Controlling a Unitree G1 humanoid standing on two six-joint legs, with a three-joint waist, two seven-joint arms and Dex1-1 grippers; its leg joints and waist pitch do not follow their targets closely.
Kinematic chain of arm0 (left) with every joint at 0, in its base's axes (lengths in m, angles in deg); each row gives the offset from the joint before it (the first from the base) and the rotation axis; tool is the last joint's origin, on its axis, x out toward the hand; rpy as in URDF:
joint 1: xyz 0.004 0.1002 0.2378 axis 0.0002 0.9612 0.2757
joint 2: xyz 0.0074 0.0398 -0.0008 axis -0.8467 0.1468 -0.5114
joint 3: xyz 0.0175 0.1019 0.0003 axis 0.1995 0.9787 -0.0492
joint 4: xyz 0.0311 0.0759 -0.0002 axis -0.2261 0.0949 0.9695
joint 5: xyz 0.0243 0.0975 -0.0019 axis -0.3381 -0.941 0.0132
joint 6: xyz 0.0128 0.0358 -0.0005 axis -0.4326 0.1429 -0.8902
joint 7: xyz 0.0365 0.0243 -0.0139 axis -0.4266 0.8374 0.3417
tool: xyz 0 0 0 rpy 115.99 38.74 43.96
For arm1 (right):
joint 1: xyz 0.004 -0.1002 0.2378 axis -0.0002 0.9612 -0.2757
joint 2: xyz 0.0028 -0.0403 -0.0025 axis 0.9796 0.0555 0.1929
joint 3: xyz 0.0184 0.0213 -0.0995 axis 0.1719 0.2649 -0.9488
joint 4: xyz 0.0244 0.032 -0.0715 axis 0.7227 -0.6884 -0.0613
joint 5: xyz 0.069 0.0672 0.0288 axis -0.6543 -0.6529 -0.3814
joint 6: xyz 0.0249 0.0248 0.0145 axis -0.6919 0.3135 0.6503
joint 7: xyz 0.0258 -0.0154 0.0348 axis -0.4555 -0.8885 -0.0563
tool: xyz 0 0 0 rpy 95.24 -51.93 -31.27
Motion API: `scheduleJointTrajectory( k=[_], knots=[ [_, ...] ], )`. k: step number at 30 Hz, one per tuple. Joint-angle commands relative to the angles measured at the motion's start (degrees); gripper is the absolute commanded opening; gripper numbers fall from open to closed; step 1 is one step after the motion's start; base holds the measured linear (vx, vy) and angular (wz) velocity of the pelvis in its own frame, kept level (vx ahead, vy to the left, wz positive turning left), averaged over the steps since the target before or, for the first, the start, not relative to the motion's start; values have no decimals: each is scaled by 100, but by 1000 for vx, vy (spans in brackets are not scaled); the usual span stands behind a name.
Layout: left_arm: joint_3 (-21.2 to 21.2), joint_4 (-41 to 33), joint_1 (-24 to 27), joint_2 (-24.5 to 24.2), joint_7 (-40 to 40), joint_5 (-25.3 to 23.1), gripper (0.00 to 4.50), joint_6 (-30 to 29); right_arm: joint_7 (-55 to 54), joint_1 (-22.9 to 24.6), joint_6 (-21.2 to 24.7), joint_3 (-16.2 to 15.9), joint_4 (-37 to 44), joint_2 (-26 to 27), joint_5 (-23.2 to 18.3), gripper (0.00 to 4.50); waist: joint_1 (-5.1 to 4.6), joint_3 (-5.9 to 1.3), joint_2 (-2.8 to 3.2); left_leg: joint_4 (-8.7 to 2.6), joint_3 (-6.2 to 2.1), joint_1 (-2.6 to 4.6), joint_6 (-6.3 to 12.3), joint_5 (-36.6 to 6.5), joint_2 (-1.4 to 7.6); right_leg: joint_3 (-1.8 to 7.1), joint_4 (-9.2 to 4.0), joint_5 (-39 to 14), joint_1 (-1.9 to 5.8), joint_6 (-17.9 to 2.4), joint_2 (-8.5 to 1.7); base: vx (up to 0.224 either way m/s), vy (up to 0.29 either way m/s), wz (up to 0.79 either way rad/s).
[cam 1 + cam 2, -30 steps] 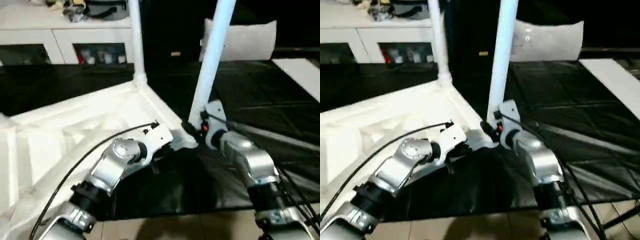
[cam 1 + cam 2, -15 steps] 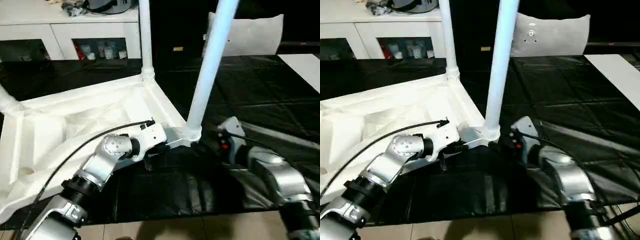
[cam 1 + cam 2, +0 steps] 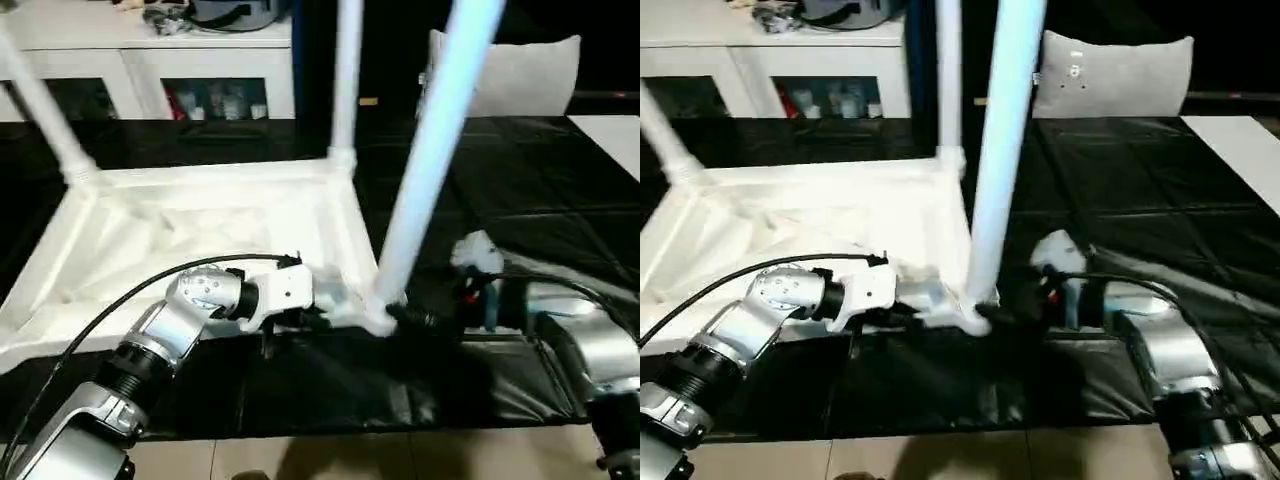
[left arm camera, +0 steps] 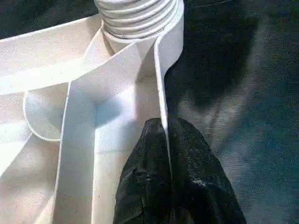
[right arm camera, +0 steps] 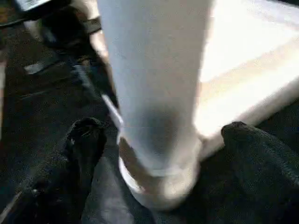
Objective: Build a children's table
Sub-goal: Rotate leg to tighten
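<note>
The all-white plastic children's table [image 3: 200,235] lies upside down on a black sheet [image 3: 520,180], its ribbed underside facing up and its long tapered tubular legs rising from round corner sockets. The nearest white leg [image 3: 425,170] stands in the corner closest to the robot, leaning a little away from upright. A second leg [image 3: 345,80] rises from the far corner behind it, and a third leg [image 3: 40,105] slants up from the far corner on the robot's left.

The left claw [image 4: 167,140] is closed narrow on the thin white rim wall of the table, one black finger on each side of the wall, just beside the ribbed collar [image 4: 138,18] at the foot of the nearest leg.

The right claw [image 5: 161,135] is spread wide around the base of that nearest leg, its two black fingers [image 5: 86,140] standing apart from the tube on either side, near the socket but not pressing the leg.

Beyond the table, at the far side of the black sheet, stands a white cabinet with glass doors [image 3: 150,70], with small items behind the glass. A grey cushion [image 3: 1110,70] leans upright behind the nearest leg.
</note>
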Motion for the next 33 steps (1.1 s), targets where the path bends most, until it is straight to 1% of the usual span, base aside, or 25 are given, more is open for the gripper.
scheduleJointTrajectory(
  k=[1, 3, 5, 6, 7, 8, 9, 10, 13, 15, 18, 20, 21, 22, 23, 24, 25, 26, 27, 28, 29, 30, 31, 32, 33],
  knots=[
    [282, -26, -11, -10, 286, -84, 0, 135, 167, -83, -7, -86, -42, -36, -16, 418, -2, -347, -10, -319, -43, 57, 503, -699, 340, 315, -328, 266, 303, -1523, -405, 0, 0, 0],
    [312, -28, -33, -27, 343, -65, 0, 162, 158, -154, -84, -135, -186, 49, 49, 394, 13, -343, -16, -321, -44, 54, 476, -725, 342, 317, -327, 200, 300, -1514, -410, 0, 0, 0],
    [320, -22, -42, -24, 338, -80, 0, 154, 147, -202, -106, -150, -275, 97, 76, 383, 15, -343, -16, -324, -42, 57, 431, -788, 337, 319, -337, 92, 293, -1500, -412, 0, 0, 0],
    [321, -19, -44, -22, 337, -93, 0, 150, 150, -235, -112, -163, -336, 131, 88, 383, 15, -337, -26, -327, -41, 52, 406, -819, 336, 320, -334, 27, 290, -1499, -414, 0, 0, 0],
    [316, -15, -43, -18, 340, -96, 0, 150, 176, -251, -92, -174, -362, 145, 76, 358, 23, -336, -29, -327, -38, 54, 394, -838, 333, 322, -343, -22, 291, -1485, -416, 0, 0, 0],
    [311, -12, -42, -14, 345, -99, 0, 151, 200, -263, -73, -184, -380, 153, 63, 349, 40, -334, -24, -329, -38, 57, 367, -856, 338, 328, -344, -108, 286, -1441, -416, 0, 0, 0],
    [293, -15, -31, -13, 367, -102, 0, 153, 242, -268, -65, -198, -395, 153, 43, 346, 46, -333, -39, -327, -36, 56, 370, -844, 336, 330, -348, -117, 287, -1422, -417, 0, 0, 0],
    [281, -20, -18, -14, 383, -105, 0, 155, 269, -268, -63, -210, -401, 152, 32, 346, 68, -340, -29, -324, -38, 65, 370, -801, 343, 331, -340, -104, 281, -1409, -418, 0, 0, 0],
    [266, -33, 13, -33, 409, -115, 0, 132, 324, -248, -37, -243, -415, 136, 29, 306, 81, -343, -33, -322, -42, 51, 375, -745, 339, 328, -328, -49, 287, -1393, -418, 0, 0, 0],
    [273, -23, 21, -61, 373, -142, 0, 127, 370, -216, -2, -259, -418, 117, 26, 296, 79, -342, -40, -321, -38, 51, 368, -764, 335, 329, -336, -91, 287, -1385, -418, 0, 0, 0],
    [256, -10, 31, -69, 351, -110, 0, 80, 407, -161, 54, -284, -404, 118, 10, 262, 86, -345, -37, -320, -39, 54, 365, -757, 336, 329, -335, -109, 285, -1371, -416, 0, 0, 0],
    [242, -6, 36, -62, 355, -96, 0, 59, 410, -146, 62, -288, -394, 123, 14, 255, 86, -349, -27, -318, -40, 53, 373, -732, 334, 328, -330, -57, 285, -1376, -413, 0, 0, 0],
    [196, -44, 61, -30, 342, -38, 0, -33, 362, -100, 164, -265, -329, 167, -33, 250, 83, -346, -35, -318, -41, 48, 377, -728, 334, 326, -327, -37, 288, -1377, -410, 0, 0, 0],
    [150, -97, 87, 6, 312, 18, 0, -139, 275, -57, 298, -234, -255, 222, -84, 246, 87, -347, -29, -317, -40, 51, 382, -708, 334, 327, -323, -23, 287, -1385, -409, 0, 0, 0],
    [115, -159, 111, 36, 267, 54, 0, -284, 131, -21, 509, -204, -188, 272, -120, 244, 85, -344, -40, -320, -40, 51, 383, -689, 336, 330, -323, -5, 288, -1390, -408, 0, 0, 0],
    [97, -213, 132, 50, 220, 61, 0, -407, -30, -8, 716, -203, -152, 297, -103, 243, 86, -340, -32, -325, -44, 49, 384, -699, 338, 327, -325, -57, 286, -1395, -413, 0, 0, 0],
    [97, -213, 132, 50, 220, 61, 0, -407, -30, -8, 716, -203, -152, 297, -103, 243, 82, -333, -36, -332, -42, 51, 362, -751, 334, 327, -343, -174, 282, -1361, -409, 0, 0, 0],
    [18, -366, 177, 111, -9, 60, 0, -928, -521, 0, 1074, -179, -114, 402, 20, 242, 67, -320, -38, -349, -41, 55, 316, -788, 340, 332, -340, -241, 279, -1351, -404, 0, 0, 0],
    [-55, -445, 193, 188, -202, 71, 0, -1216, -852, 2, 1129, -118, -115, 524, 90, 241, 56, -296, -10, -370, -44, 59, 246, -908, 334, 336, -365, -503, 268, -1327, -413, 0, 0, 0],
    [-103, -492, 201, 241, -331, 80, 0, -1396, -1062, 4, 1144, -73, -118, 608, 130, 241, 37, -263, -25, -400, -40, 75, 140, -1220, 321, 341, -439, -1043, 253, -1236, -423, 0, 0, 0],
    [-183, -525, 197, 342, -551, 83, 0, -1568, -1368, -13, 1201, 7, -145, 744, 167, 241, 29, -256, -30, -414, -48, 80, 68, -1346, 320, 343, -456, -1308, 262, -1171, -434, 0, 0, 0],
    [-249, -549, 192, 426, -731, 87, 0, -1696, -1614, -28, 1234, 70, -169, 855, 202, 241, -2, -217, -25, -439, -54, 107, -54, -1630, 311, 342, -518, -1876, 232, -1033, -433, 0, 0, 0],
    [-305, -566, 187, 500, -884, 91, 0, -1798, -1823, -42, 1253, 122, -192, 950, 235, 241, -24, -209, -21, -444, -60, 120, -105, -1769, 307, 346, -549, -2158, 223, -958, -448, 0, 0, 0],
    [-484, -608, 140, 797, -1416, 100, 0, -2159, -2504, -105, 1301, 252, -306, 1240, 399, 241, -67, -204, -2, -463, -83, 142, -196, -1919, 305, 354, -575, -2424, 212, -852, -457, 0, 0, 0],
    [-639, -622, 54, 1180, -2035, 44, 0, -2533, -3290, -197, 1317, 380, -459, 1578, 606, 241, -142, -187, -11, -485, -107, 122, -276, -2016, 301, 333, -584, -2530, 227, -777, -441, 0, 0, 0]
  ],
)
